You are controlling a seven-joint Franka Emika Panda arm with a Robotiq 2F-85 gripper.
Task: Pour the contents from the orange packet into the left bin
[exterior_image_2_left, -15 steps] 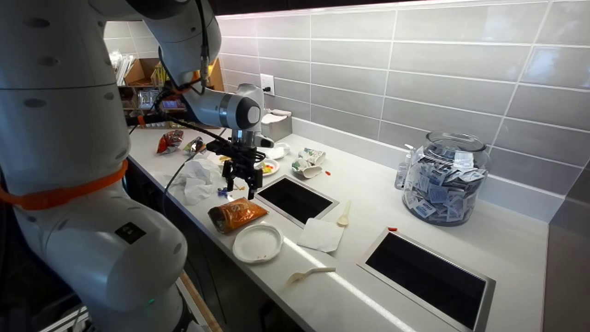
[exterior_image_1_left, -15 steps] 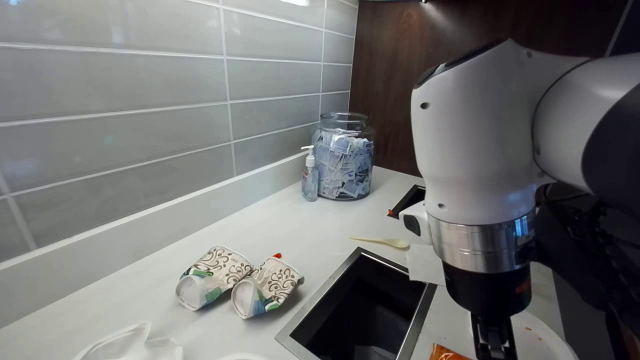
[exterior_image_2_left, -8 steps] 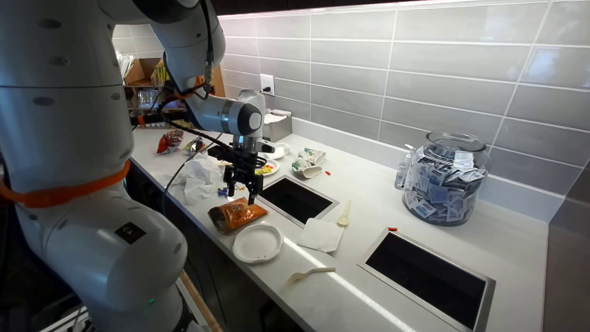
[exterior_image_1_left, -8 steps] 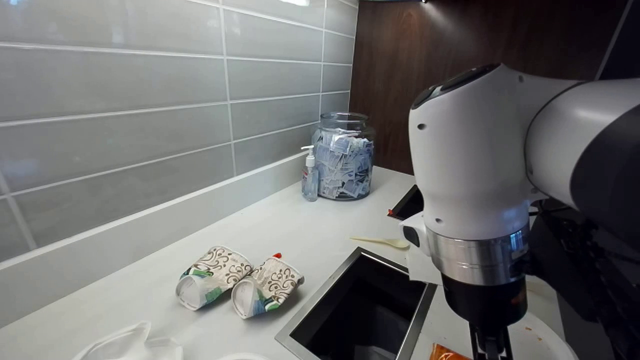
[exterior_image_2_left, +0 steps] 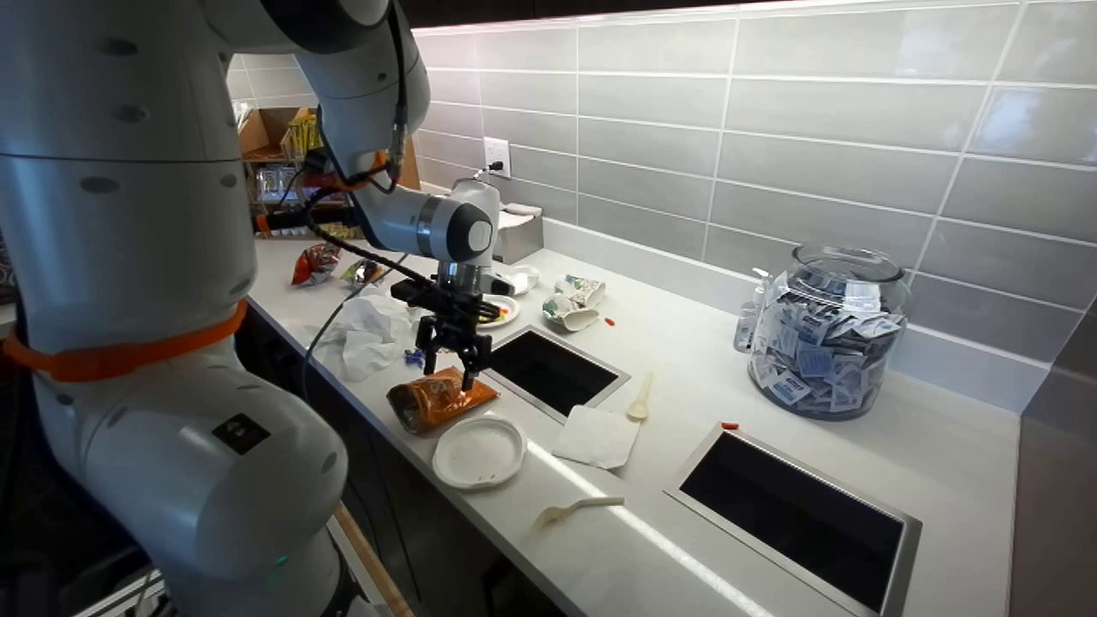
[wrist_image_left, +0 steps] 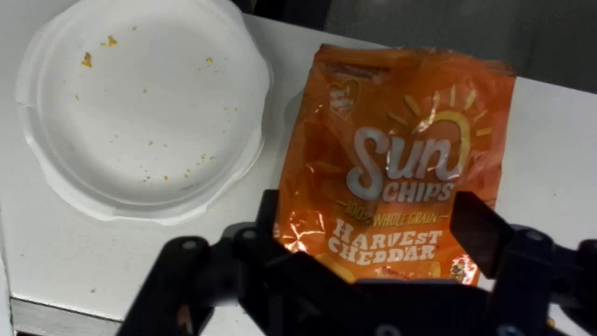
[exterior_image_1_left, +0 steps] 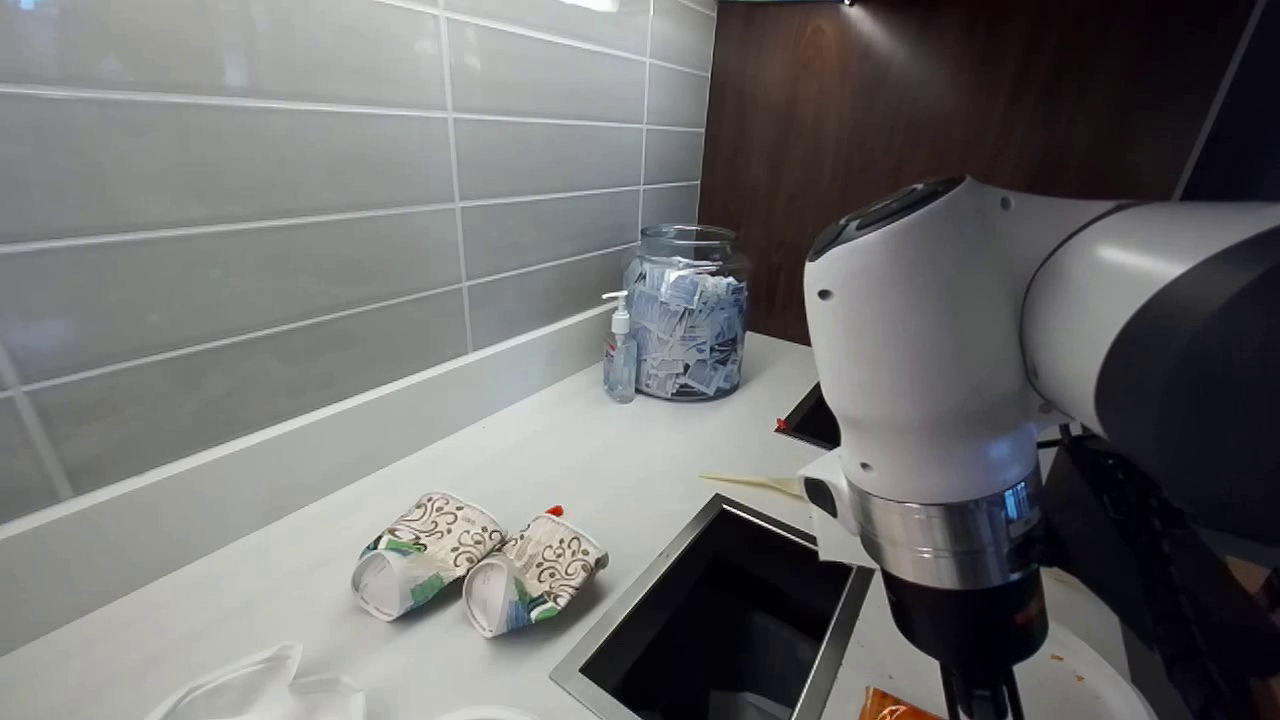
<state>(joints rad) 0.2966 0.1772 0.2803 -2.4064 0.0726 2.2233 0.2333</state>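
The hand [wrist_image_left: 367,201] is spread wide over the orange bag [wrist_image_left: 396,154], which lies beside a plate [wrist_image_left: 172,105], near a bin [exterior_image_1_left: 638,590].

In an exterior view, the left bin [exterior_image_2_left: 553,370] is set into a bench [exterior_image_2_left: 677,343]. To its left and slightly in front lies a packet [exterior_image_2_left: 441,401]; farther in front, a plate [exterior_image_2_left: 480,447]. A napkin [exterior_image_2_left: 596,439] is at its front right corner, a spoon [exterior_image_2_left: 638,409] to its right. Two cups [exterior_image_2_left: 570,315] lie behind it. Well to its right, slightly behind, stand a bottle [exterior_image_2_left: 746,327] and a jar [exterior_image_2_left: 830,343]; the other bin [exterior_image_2_left: 793,518] is to its front right.
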